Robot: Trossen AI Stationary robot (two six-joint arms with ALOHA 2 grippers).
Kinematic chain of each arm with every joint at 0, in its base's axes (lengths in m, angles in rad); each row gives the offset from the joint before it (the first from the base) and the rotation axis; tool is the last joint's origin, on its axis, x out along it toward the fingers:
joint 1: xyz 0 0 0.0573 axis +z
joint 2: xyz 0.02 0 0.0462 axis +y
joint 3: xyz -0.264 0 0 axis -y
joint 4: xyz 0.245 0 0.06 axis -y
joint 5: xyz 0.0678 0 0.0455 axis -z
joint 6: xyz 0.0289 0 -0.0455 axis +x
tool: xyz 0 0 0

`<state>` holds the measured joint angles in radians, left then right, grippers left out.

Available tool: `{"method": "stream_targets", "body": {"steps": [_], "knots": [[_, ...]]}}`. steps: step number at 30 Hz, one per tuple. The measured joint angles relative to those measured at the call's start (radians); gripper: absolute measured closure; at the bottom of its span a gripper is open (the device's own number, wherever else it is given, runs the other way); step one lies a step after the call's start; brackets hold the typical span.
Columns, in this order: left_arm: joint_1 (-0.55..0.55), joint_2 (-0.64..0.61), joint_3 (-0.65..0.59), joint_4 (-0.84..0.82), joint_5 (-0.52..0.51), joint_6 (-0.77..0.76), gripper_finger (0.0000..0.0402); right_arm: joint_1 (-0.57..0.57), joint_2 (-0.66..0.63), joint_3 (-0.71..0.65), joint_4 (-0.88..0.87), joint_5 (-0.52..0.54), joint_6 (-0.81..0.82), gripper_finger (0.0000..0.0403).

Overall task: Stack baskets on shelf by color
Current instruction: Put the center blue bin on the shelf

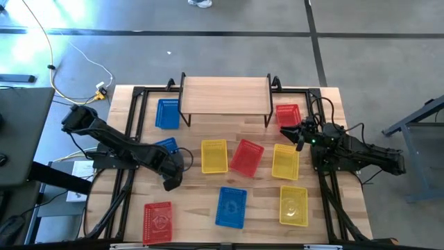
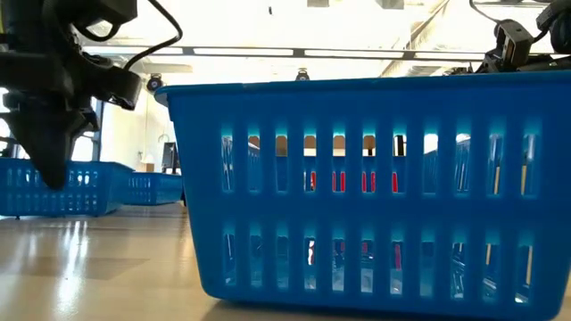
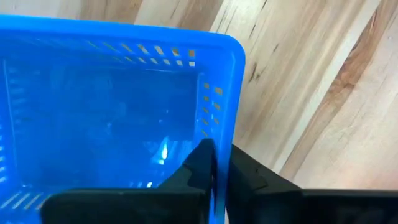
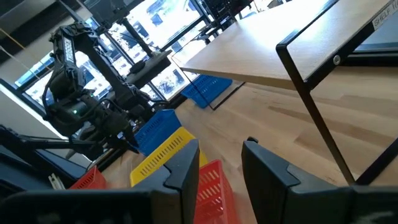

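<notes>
Our left hand [image 3: 217,163] pinches the wall of a blue basket [image 3: 118,112] near the tabletop's left edge; we should lift it level toward the shelf [image 1: 225,94]. Our right hand [image 4: 221,163] waits spread.

Nine baskets are being shown in the high view, three of each colour. Three blue baskets are being counted: one [image 1: 167,113] beside the shelf, one [image 1: 166,146] at the left tool, one [image 1: 231,206] near the front edge. Three red baskets are being counted: [image 1: 287,114], [image 1: 246,156] and [image 1: 158,221]. Three yellow baskets are being counted: [image 1: 214,155], [image 1: 285,161] and [image 1: 293,205]. One shelf [image 1: 225,95] is being seen, and two arms, each with one tool.
</notes>
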<state>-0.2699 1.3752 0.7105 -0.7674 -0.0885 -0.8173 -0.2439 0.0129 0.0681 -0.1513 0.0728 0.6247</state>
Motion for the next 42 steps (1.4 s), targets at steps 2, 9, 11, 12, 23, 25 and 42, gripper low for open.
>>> {"method": "stream_targets", "body": {"steps": [2,9,11,12,23,25,42], "knots": [[0.000,-0.006,0.007,-0.006,0.014,-0.001,0.0393,0.000,0.000,0.000,0.000,-0.002,0.004,0.0295],[0.000,-0.035,0.158,-0.124,0.009,0.039,0.0400,0.000,0.000,0.000,0.000,-0.002,0.004,0.0295],[0.000,-0.034,0.224,-0.173,-0.022,0.074,0.0400,0.000,0.001,0.000,0.000,-0.001,0.004,0.0295],[0.000,-0.034,0.257,-0.211,-0.037,0.094,0.0400,0.000,0.002,0.000,0.000,-0.002,0.004,0.0295],[0.081,-0.034,0.602,-0.407,-0.252,0.386,0.0401,0.000,0.005,0.000,0.000,-0.002,0.004,0.0295],[0.127,-0.034,0.643,-0.406,-0.265,0.476,0.0401,0.000,0.005,0.000,0.000,-0.002,0.004,0.0295],[0.689,-0.004,0.739,-0.211,-0.147,1.125,0.0401,0.000,0.005,0.000,0.000,-0.001,0.032,0.0295]]}}
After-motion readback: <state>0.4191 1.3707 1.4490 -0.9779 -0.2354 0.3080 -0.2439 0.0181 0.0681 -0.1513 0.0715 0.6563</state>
